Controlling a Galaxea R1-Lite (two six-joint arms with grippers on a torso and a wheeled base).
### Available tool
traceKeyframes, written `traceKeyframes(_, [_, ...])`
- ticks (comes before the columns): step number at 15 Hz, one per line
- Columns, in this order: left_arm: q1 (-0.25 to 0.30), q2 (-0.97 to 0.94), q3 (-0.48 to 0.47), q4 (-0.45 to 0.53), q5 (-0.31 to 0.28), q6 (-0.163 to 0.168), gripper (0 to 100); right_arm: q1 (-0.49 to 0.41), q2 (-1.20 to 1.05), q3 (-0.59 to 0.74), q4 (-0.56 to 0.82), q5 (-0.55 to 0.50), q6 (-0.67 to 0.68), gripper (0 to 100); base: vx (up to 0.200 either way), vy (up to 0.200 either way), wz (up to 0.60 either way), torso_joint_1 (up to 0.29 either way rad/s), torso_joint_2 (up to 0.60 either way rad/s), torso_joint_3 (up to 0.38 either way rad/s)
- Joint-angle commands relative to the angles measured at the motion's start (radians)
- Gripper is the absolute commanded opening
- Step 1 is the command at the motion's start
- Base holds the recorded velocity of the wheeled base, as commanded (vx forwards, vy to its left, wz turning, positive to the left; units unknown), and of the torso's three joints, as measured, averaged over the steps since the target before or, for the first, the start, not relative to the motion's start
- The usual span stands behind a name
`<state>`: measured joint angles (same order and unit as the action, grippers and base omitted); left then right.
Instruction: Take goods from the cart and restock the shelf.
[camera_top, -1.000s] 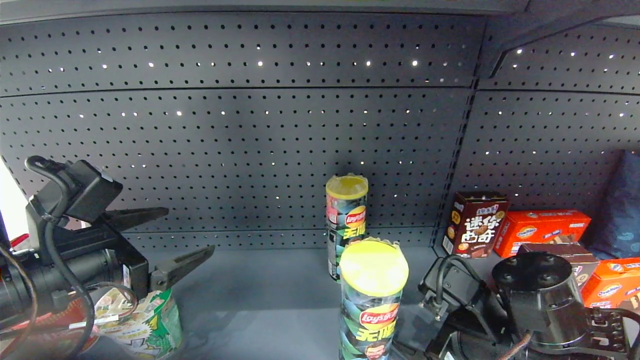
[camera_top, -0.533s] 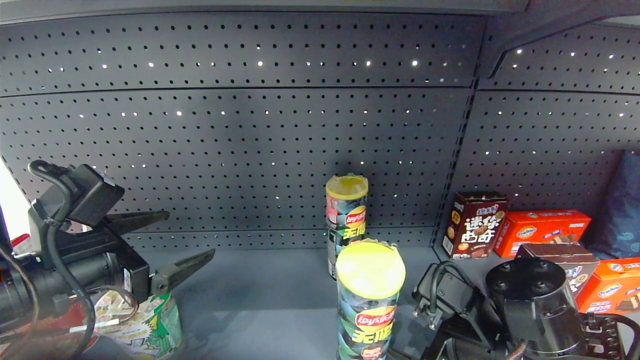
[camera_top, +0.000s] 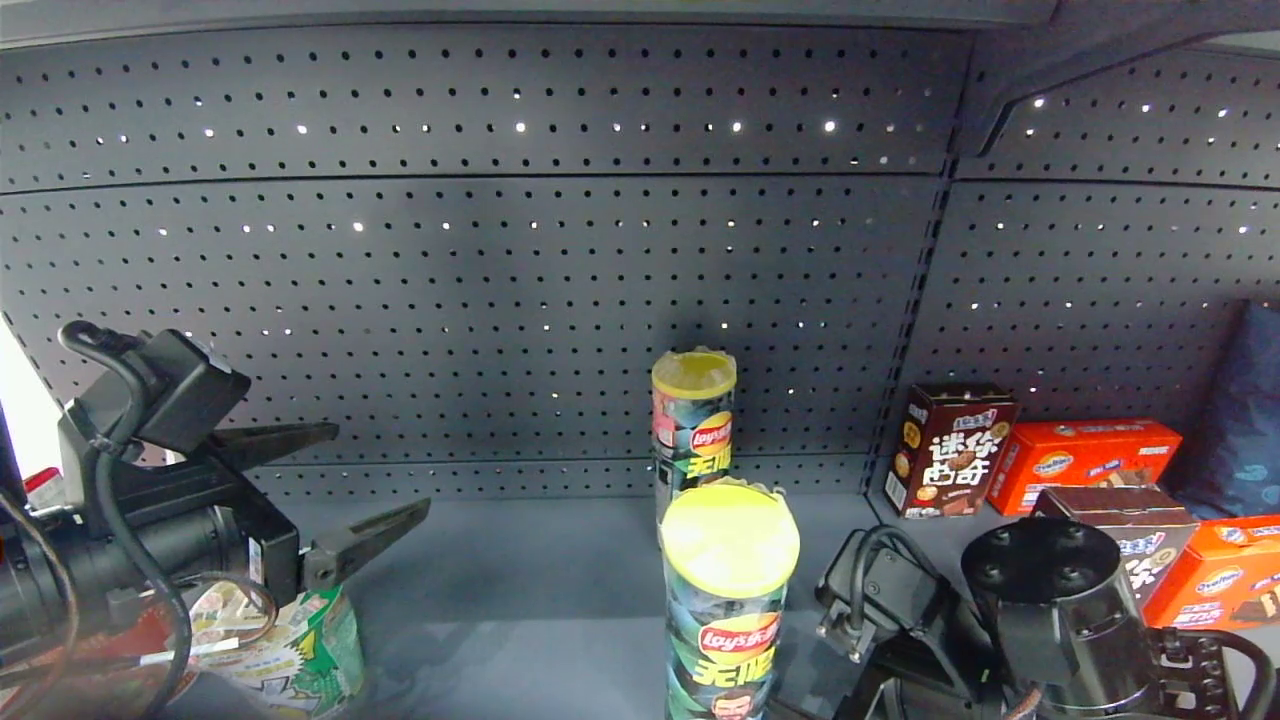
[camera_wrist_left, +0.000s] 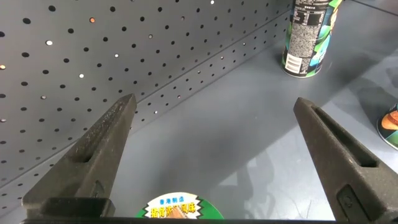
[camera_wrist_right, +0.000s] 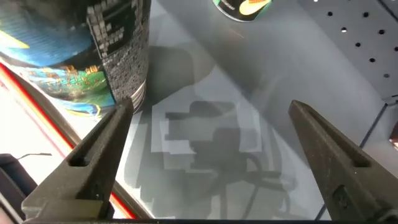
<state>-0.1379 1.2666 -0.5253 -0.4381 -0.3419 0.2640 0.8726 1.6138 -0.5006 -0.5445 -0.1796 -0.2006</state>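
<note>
Near the front edge of the shelf (camera_top: 520, 600), mid-scene, the near can (camera_top: 728, 610) has crept left over the last second, and my right arm has slid left with it. The far can (camera_top: 693, 430) behind it hasn't budged, so that's a real move, not the camera. Right gripper (camera_wrist_right: 211, 109) is spread wide, low over the shelf, with the near can standing upright just outside one finger. It's so close I can't tell whether they touch.

My read: that can is already let go on the shelf and the arm is nudging or brushing it, so I'm watching that it doesn't tip off the front edge.

Over on the left, the left gripper (camera_top: 378, 468) is spread too, nothing between its fingers, hanging over the green pack (camera_top: 290, 655) at the near left; it has barely shifted. Boxes (camera_top: 1085, 455) sit at the far right.

So a second can stands in front of the first, lined up a bit better now, and I reckon it's back to the cart next
</note>
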Motion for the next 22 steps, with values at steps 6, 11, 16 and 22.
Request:
traceKeyframes(6, [0.001,0.002,0.001,-0.001,0.0,0.0,100,0.003,0.003,0.005,0.0,0.002,0.0,100,0.0,0.0,0.0,0.0,0.0,0.0])
traceKeyframes(11, [0.003,-0.004,0.001,-0.001,0.001,-0.002,100,-0.004,-0.046,0.017,-0.003,-0.003,0.001,100,0.0,0.0,0.0,0.0,0.0,0.0])
traceKeyframes(16, [0.003,-0.023,-0.013,-0.005,0.001,-0.005,100,-0.092,-0.212,-0.05,-0.008,-0.005,0.006,100,0.0,0.0,0.0,0.0,0.0,0.0])
traceKeyframes(22, [0.066,-0.079,0.01,-0.036,0.003,-0.009,100,-0.23,-0.393,-0.042,-0.042,-0.001,0.026,100,0.0,0.0,0.0,0.0,0.0,0.0])
